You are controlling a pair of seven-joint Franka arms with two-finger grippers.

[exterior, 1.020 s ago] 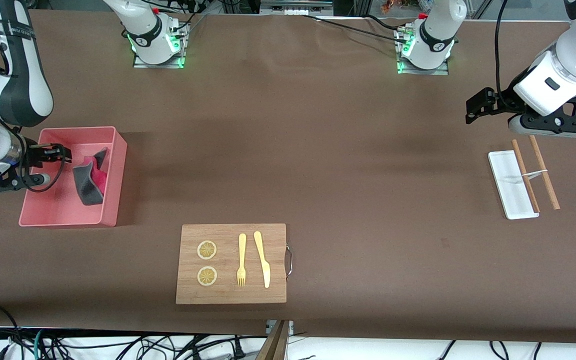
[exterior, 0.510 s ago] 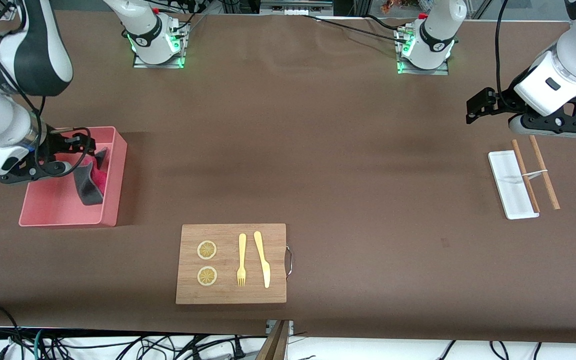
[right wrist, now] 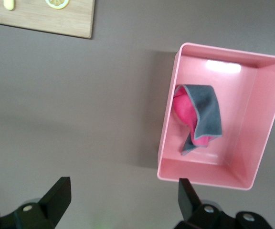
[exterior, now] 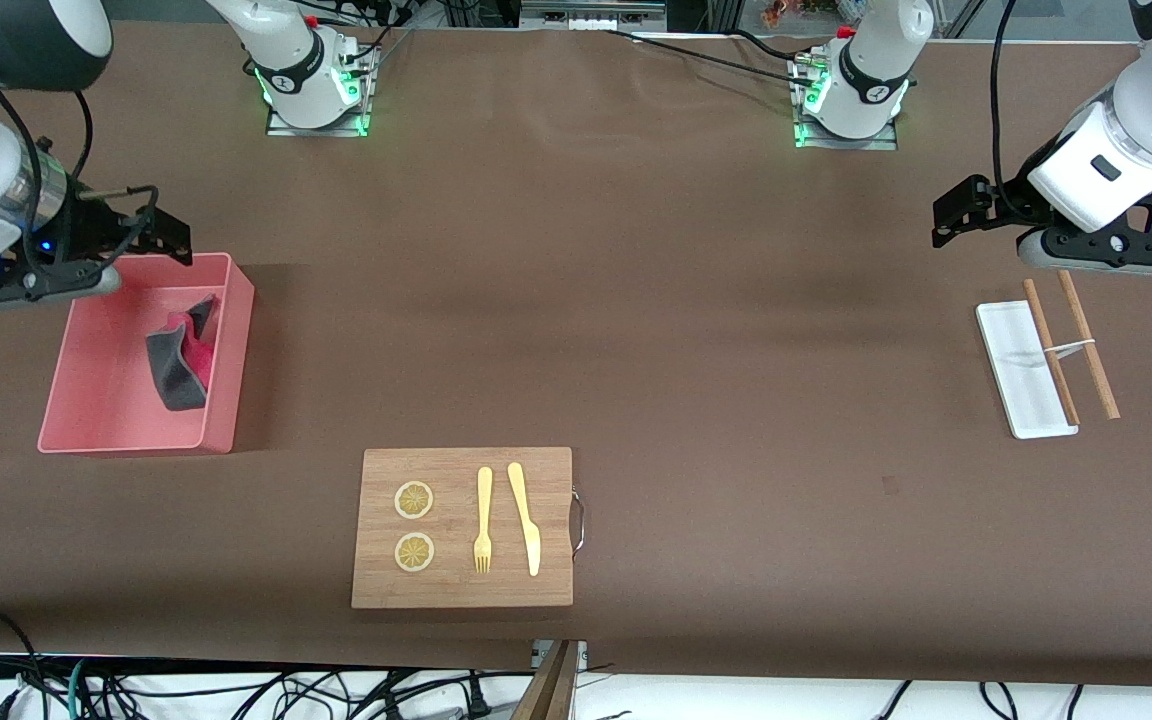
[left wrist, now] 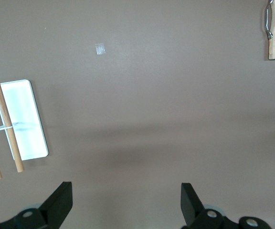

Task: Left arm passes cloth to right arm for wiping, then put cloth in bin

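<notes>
In the bin [exterior: 96, 415], the cloth [exterior: 181, 355] is lying crumpled; the right claw [exterior: 161, 240] is hovering wide above its rim, while the left claw [exterior: 951, 215] is waiting wide near the tray [exterior: 1011, 385].

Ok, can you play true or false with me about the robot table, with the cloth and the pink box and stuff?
1. The cloth lies inside the bin. True.
2. The right gripper is holding the cloth. False: it is open and empty, up over the bin's edge nearest the robots' bases.
3. The fork and knife lie on the wooden board. True.
4. There are three lemon slices on the board. False: there are two, one behind the other.
5. The left gripper is over the bin. False: it is open and waits near the white tray, at the left arm's end of the table.
</notes>
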